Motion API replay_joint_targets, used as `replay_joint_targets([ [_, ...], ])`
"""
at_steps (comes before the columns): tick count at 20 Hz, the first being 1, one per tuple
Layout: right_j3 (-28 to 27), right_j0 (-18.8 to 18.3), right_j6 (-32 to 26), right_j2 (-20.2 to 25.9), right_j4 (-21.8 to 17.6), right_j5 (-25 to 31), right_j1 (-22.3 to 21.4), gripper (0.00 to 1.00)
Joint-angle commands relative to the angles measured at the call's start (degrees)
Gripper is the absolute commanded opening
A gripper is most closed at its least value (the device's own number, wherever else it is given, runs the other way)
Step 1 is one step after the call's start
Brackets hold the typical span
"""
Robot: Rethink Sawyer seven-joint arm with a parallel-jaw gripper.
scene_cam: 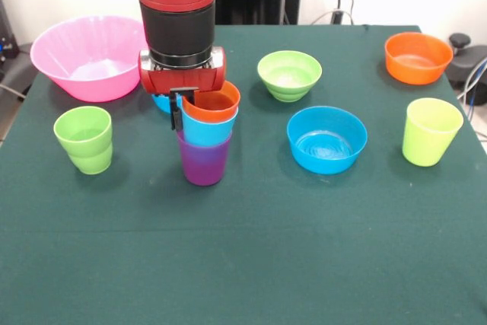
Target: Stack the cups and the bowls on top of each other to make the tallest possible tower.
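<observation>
The tower stands left of the table's middle: a purple cup (204, 162) at the base, a light blue cup (208, 132) nested in it, and an orange cup (218, 104) on top, slightly tilted. My gripper (183, 109) comes down from above at the orange cup's left rim and is shut on it, with one black finger (176, 115) against the cup's outer wall. A stepped green cup (84, 139) stands at the left and a yellow-green cup (431, 132) at the right.
A large pink bowl (87, 55) sits at the back left. A blue bowl (161, 102) is mostly hidden behind the gripper. A ridged green bowl (289, 74) is at the back centre, another blue bowl (327, 139) right of the tower, and an orange bowl (417, 57) at the back right.
</observation>
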Motion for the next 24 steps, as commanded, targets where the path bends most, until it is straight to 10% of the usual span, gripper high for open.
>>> replay_joint_targets([
  [1,1.5,-0.1,-4.5,0.6,-4.8,-0.1,1.6,0.00],
  [2,1.5,-0.1,-4.5,0.6,-4.8,-0.1,1.5,0.00],
  [3,1.6,-0.1,-4.5,0.5,-4.8,-0.1,1.5,1.00],
  [24,-1.4,0.8,-6.0,0.8,-3.1,6.4,-0.1,1.00],
])
